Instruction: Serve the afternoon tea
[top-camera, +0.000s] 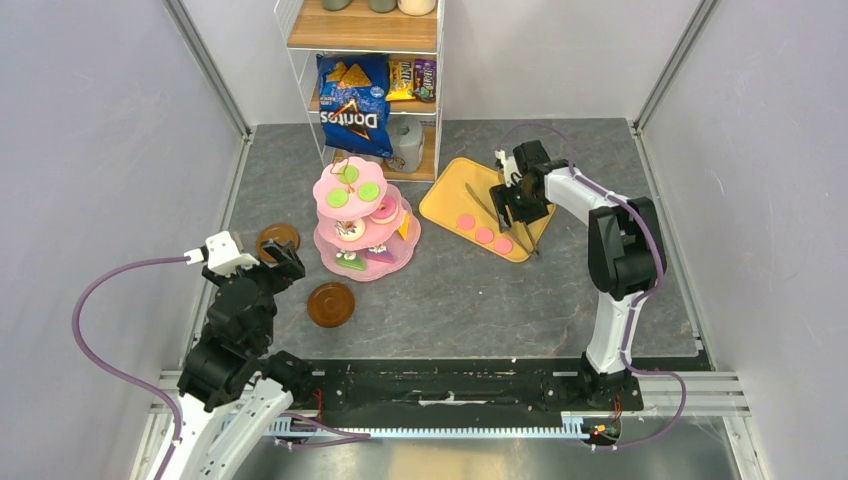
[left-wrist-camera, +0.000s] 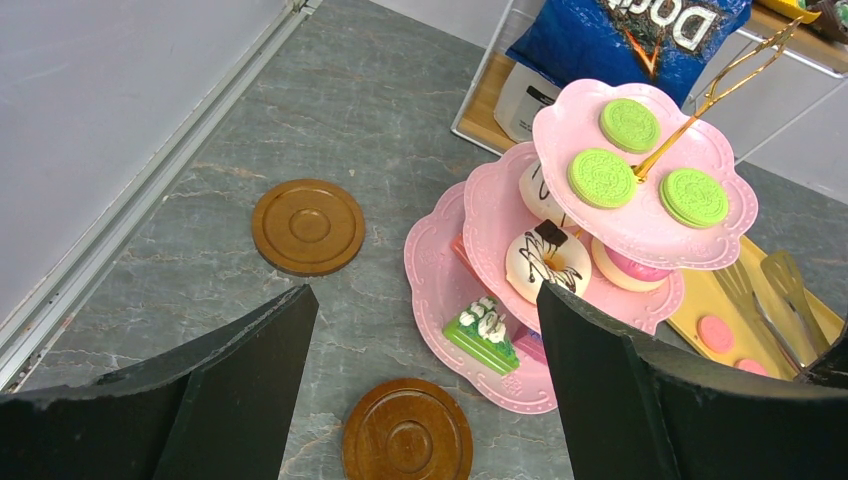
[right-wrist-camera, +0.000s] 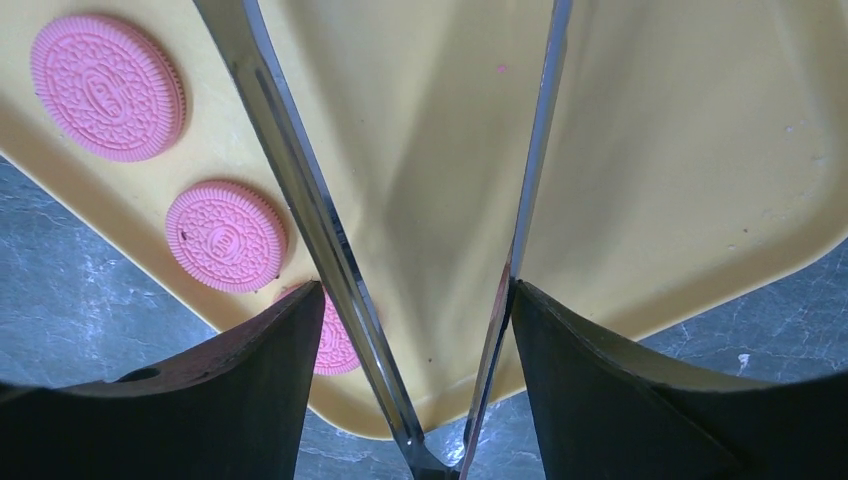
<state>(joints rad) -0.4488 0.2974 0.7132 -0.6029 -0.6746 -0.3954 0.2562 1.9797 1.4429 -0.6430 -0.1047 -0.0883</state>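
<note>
The pink three-tier stand holds three green macarons on top, with donuts and cake slices on the lower tiers. In the left wrist view a white donut and a green cake slice show on the stand. Three pink macarons lie on the yellow tray. Two brown saucers sit left of the stand. My left gripper hangs open beside the back one, holding nothing. My right gripper is over the tray, its fingers against both arms of the spread metal tongs.
A wire shelf stands at the back with a blue Doritos bag on it, just behind the stand. The tray's near corner overhangs grey tabletop. Grey walls close in on both sides.
</note>
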